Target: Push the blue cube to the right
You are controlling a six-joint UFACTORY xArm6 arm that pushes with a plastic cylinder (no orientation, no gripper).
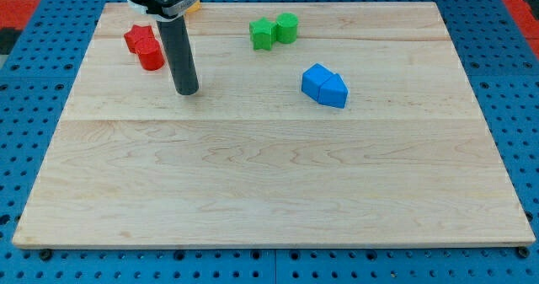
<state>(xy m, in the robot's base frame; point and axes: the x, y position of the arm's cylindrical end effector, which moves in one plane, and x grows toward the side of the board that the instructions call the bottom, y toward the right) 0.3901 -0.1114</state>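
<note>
Blue cube [314,80] sits right of centre in the upper half of the frame, touching a second blue block [333,90] on its right, a wedge-like shape as far as I can tell. The pair reads as one clump.

Handling, by judgement: small, rigid, light, probably wood or plastic; should slide easily on the smooth wooden surface [269,183]. No grasp possible here, so contact is a push. Best contact point is the cube's left face, near its middle, so it travels right rather than spinning. The touching blue neighbour will likely be shoved along or will deflect the cube.

End effector: a plain dark rod with nothing to spread or pinch; it holds nothing. My tip [187,92] rests on the surface in the upper left of the frame, well apart from the cube, to its left and slightly lower.

Farther out: red blocks [145,48] just left of the rod, two green blocks [274,30] near the top centre, both off the push line.
</note>
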